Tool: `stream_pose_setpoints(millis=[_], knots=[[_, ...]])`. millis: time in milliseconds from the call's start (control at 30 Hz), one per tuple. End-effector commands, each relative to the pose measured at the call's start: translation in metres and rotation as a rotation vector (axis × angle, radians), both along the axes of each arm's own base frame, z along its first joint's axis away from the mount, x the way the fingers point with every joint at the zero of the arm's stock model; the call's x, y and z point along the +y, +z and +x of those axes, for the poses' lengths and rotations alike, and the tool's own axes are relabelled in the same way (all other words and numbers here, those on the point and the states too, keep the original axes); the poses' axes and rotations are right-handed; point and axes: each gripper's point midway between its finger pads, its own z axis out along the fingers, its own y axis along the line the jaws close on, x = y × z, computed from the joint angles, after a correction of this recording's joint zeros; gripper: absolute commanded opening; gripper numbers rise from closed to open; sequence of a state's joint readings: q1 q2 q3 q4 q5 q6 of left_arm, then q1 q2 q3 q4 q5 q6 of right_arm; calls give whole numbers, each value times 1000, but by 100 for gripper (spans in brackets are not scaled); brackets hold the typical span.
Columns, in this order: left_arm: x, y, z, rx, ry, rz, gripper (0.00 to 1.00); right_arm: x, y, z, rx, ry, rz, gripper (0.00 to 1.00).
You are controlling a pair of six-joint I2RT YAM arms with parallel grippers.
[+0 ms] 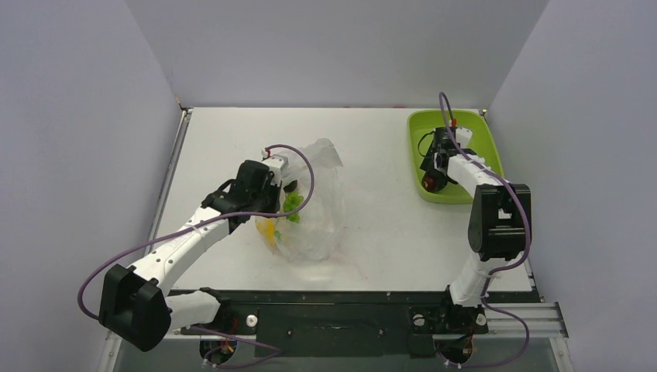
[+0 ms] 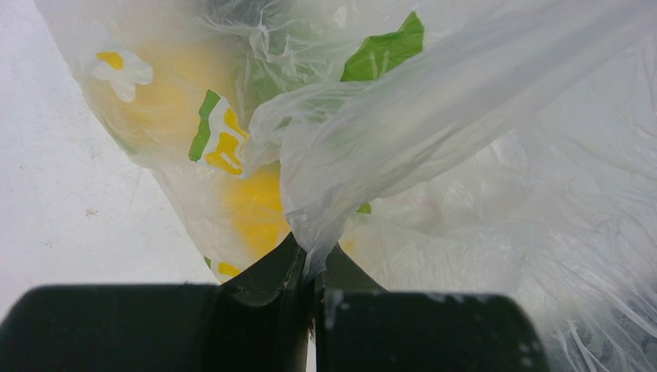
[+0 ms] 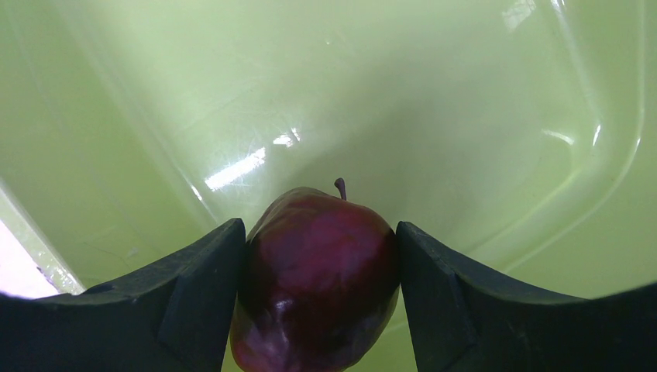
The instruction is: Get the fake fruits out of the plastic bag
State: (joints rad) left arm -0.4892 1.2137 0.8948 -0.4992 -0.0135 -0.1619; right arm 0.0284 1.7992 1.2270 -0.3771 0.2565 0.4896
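The clear flower-printed plastic bag [image 1: 314, 209] lies at the table's middle left, with yellow [image 1: 269, 231] and green [image 1: 292, 203] fake fruits showing through its film. My left gripper [image 1: 280, 186] is shut on a gathered fold of the bag [image 2: 325, 225]; a yellow fruit [image 2: 256, 205] shows blurred behind the film. My right gripper [image 1: 434, 177] is over the near end of the lime-green tray [image 1: 490, 139] and is opening around a dark reddish fake apple [image 3: 318, 279], just above the tray floor [image 3: 434, 116].
The tray stands at the far right of the white table [image 1: 372, 147]. Grey walls close in the table on three sides. A black rail [image 1: 333, 306] runs along the near edge between the arm bases.
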Motion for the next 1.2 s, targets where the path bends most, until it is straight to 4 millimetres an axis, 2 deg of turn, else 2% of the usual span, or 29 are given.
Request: stream_pose_setpoints(millis=[0, 200, 267, 333, 433, 467, 533, 567, 600, 633, 667, 700, 733, 767, 800, 833, 867, 900, 933, 967, 1000, 1033, 1067, 1100, 1167], knots=[[-8, 23, 9, -61, -17, -36, 0, 2, 30, 8, -61, 24, -65, 65], [-8, 22, 10, -60, -18, -35, 0, 8, 59, 5, -120, 33, -91, 71], [-8, 21, 10, -58, -18, -34, 0, 9, 70, 3, -144, 32, -111, 78], [-8, 21, 10, -58, -18, -34, 0, 9, 77, 1, -159, 27, -116, 81], [-8, 21, 10, -59, -19, -33, 0, 12, 85, -2, -179, 27, -106, 80], [-8, 22, 10, -60, -19, -33, 0, 19, 87, -2, -197, 41, -93, 79], [-8, 24, 10, -65, -19, -36, 0, 39, 94, -8, -242, 82, -68, 79], [-11, 24, 9, -61, -34, -48, 0, 57, 95, -18, -259, 128, -53, 79], [-12, 24, 8, -60, -38, -52, 0, 70, 100, -18, -293, 160, -31, 79], [-13, 25, 8, -61, -43, -57, 0, 93, 101, -29, -311, 218, -16, 78], [-14, 26, 8, -62, -46, -60, 0, 104, 107, -31, -347, 242, -4, 77], [-15, 26, 7, -61, -52, -65, 0, 125, 108, -43, -366, 298, 11, 76], [-15, 26, 7, -63, -54, -68, 0, 136, 119, -46, -416, 316, 32, 75], [-15, 27, 6, -66, -55, -71, 0, 156, 113, -57, -415, 371, 46, 73], [-16, 27, 6, -70, -57, -72, 0, 167, 123, -61, -452, 394, 66, 69], [-16, 30, 6, -80, -59, -77, 0, 186, 120, -73, -454, 448, 82, 66], [-17, 31, 5, -85, -63, -80, 0, 195, 124, -81, -483, 472, 101, 61], [-17, 33, 6, -95, -65, -85, 0, 215, 127, -94, -498, 527, 127, 59], [-18, 37, 5, -105, -70, -95, 0, 223, 133, -102, -537, 552, 149, 55], [-19, 40, 5, -116, -73, -103, 0, 241, 139, -115, -571, 603, 168, 54], [-21, 43, 4, -126, -80, -115, 0, 244, 144, -126, -607, 619, 183, 52], [-22, 47, 5, -142, -83, -125, 0, 263, 156, -138, -667, 658, 226, 51], [-22, 50, 4, -151, -88, -133, 0, 267, 156, -148, -691, 684, 257, 51], [-22, 52, 4, -160, -89, -137, 0, 289, 165, -163, -730, 760, 325, 51], [-22, 55, 4, -178, -91, -145, 0, 308, 167, -177, -728, 832, 365, 50]])
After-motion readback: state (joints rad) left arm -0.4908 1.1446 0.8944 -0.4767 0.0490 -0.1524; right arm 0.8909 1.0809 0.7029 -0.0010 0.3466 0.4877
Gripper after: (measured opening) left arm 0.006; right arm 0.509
